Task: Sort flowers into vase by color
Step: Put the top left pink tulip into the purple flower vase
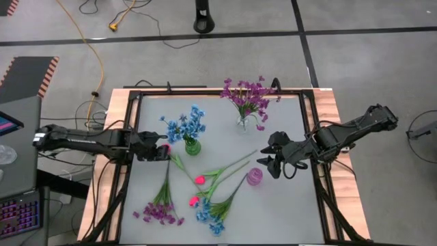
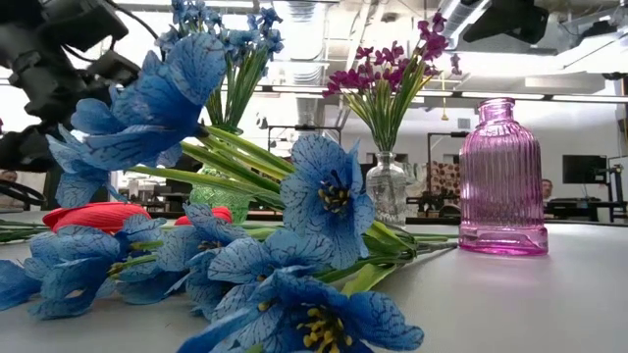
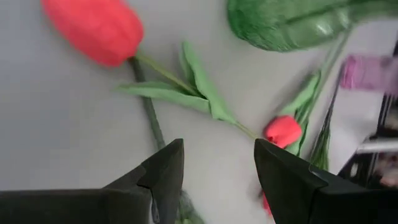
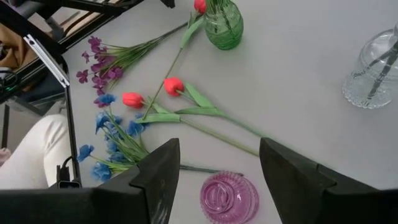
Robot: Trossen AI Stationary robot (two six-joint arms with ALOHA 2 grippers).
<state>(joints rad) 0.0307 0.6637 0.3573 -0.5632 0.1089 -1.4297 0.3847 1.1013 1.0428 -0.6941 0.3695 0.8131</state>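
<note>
Ribbed pink glass vase (image 2: 503, 178)

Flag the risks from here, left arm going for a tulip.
1. The left gripper, open, hovers close beside the green vase; a sideways move may tip it.
2. Tulip stems cross each other, so lifting one could drag another.
3. The pink vase stands empty near the right gripper, easy to knock.
</note>
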